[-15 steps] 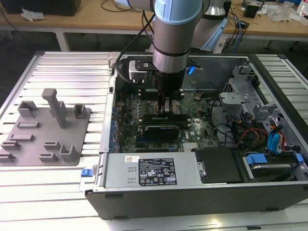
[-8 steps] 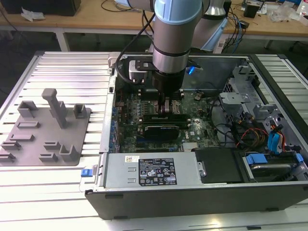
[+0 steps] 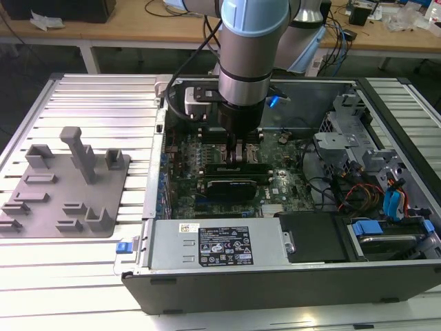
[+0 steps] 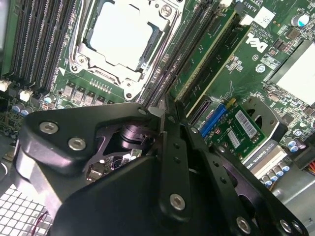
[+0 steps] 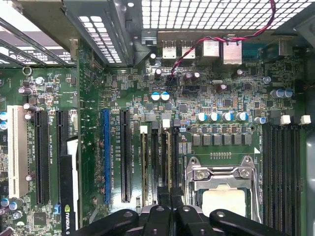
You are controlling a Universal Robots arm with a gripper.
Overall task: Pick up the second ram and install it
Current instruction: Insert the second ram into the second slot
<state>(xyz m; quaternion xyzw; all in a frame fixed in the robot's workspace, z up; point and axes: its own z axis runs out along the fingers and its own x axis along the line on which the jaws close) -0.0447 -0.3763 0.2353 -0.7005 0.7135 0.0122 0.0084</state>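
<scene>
Gripper clenched, low over the motherboard, right at the memory slots beside the CPU socket. Your second ram looks to stand on edge there, just beside it. Watch it: press off-square and one end rides up, latch unlocked, or the board flexes.

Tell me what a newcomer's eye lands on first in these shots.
The robot arm reaches into the open computer case, its tool low over the memory slots. In the second wrist view the CPU socket, no cooler on it, sits close by the tool. On the exterior view's left, a grey holder tray lies on the slatted table.
</scene>
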